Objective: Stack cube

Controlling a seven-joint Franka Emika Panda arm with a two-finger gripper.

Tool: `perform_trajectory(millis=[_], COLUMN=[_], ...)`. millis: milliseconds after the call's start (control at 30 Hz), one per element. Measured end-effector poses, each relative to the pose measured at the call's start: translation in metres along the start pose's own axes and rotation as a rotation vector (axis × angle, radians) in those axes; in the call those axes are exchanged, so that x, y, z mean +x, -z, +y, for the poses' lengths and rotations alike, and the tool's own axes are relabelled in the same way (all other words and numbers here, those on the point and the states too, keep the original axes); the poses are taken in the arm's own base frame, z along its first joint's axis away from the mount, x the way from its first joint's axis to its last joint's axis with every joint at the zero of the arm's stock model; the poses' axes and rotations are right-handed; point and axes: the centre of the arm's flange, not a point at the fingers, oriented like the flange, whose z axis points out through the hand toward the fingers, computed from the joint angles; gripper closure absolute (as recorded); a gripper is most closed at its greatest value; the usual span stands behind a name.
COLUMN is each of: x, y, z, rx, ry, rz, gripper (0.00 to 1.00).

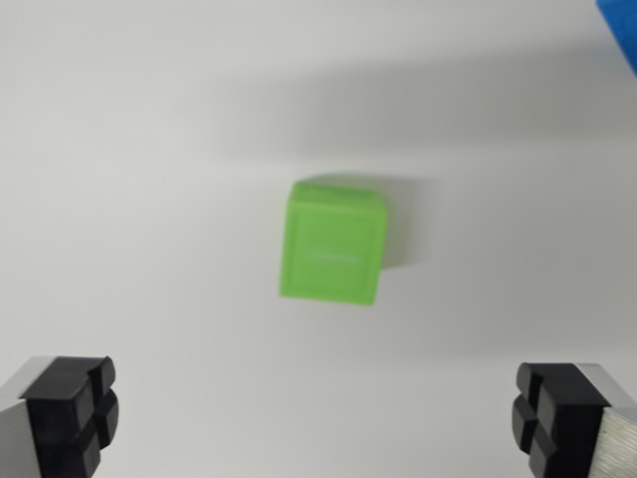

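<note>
Wrist view looks down on a plain white table. 1 green cube sits on it, about centre frame, slightly blurred, faint square outline on its top face, soft shadow on its right and far sides. Gripper is released: jaws spread wide, 2 black fingertip pads at the near edge, 1 at the wrist view's left, 1 at the right, nothing between them. Cube lies farther out than the pads, apart from both, roughly midway between them left to right. Blue object cut off at far right corner, unidentifiable.
</note>
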Motion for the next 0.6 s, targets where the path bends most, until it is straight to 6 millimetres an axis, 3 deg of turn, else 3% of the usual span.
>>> perform_trajectory(millis=[600], x=[-0.008], y=[-0.071], z=[0.011], rx=[-0.002], ry=[-0.048], rz=[-0.001], gripper=[0.00])
